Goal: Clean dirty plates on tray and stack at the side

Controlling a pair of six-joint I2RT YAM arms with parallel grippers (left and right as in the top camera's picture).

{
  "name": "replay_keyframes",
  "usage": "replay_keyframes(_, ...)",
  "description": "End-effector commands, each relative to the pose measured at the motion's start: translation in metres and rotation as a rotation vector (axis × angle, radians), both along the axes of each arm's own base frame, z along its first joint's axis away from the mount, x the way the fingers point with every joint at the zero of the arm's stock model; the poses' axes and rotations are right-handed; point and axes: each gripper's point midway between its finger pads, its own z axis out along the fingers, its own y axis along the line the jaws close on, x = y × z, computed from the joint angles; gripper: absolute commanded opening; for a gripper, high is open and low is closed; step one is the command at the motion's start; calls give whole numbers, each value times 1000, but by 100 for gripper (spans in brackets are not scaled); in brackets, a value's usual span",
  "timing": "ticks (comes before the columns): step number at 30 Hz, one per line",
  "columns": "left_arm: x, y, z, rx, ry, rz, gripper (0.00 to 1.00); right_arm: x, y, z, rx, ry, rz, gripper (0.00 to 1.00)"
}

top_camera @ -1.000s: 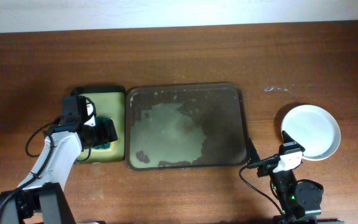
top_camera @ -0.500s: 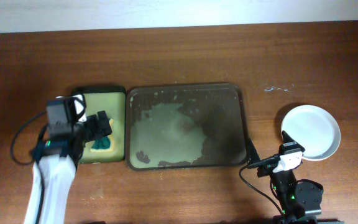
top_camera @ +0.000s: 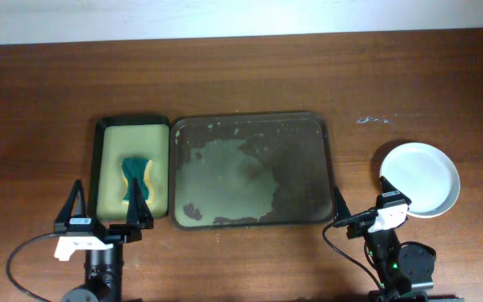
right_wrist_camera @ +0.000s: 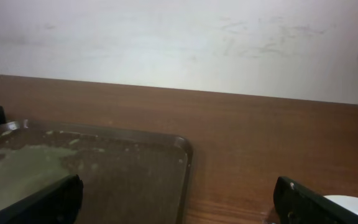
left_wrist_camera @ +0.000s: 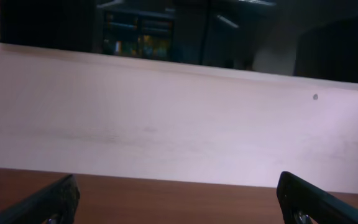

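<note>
Your left gripper [top_camera: 106, 204] is gaping its jaws wide at lower left, right gripper [top_camera: 360, 195] likewise at lower right. The plates [top_camera: 418, 178], possibly stacked, are sitting right of the smeared tray [top_camera: 300, 168], on the table [top_camera: 241, 75].

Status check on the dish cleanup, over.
Left claw open, right claw open, both empty. Plates off the tray, at its right; count unclear. Sponge in the small tray. Nothing blocking.

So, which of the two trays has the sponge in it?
The smaller black-rimmed tray, left of the large dark tray, which holds only wet smears.
</note>
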Motion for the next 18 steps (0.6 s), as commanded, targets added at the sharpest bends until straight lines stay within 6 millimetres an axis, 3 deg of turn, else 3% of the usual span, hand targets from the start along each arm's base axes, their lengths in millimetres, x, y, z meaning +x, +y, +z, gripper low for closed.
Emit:
replay_keyframes(1,6,-7,-24,-14,38,-37,100,0,0,-2,-6,3,3,98)
replay_keyframes(5,14,-7,-49,-17,81,-37,99,0,0,-2,-6,3,3,98)
replay_keyframes(8,21,-8,-94,-26,209,-43,99,0,0,-2,-6,3,3,98)
replay_keyframes(11,21,-7,-126,-23,339,-39,99,0,0,-2,-6,3,3,98)
replay_keyframes(13,21,-12,-125,54,331,-48,99,0,0,-2,-6,3,3,98)
replay_keyframes(18,21,-12,-124,54,329,-50,99,0,0,-2,-6,3,3,98)
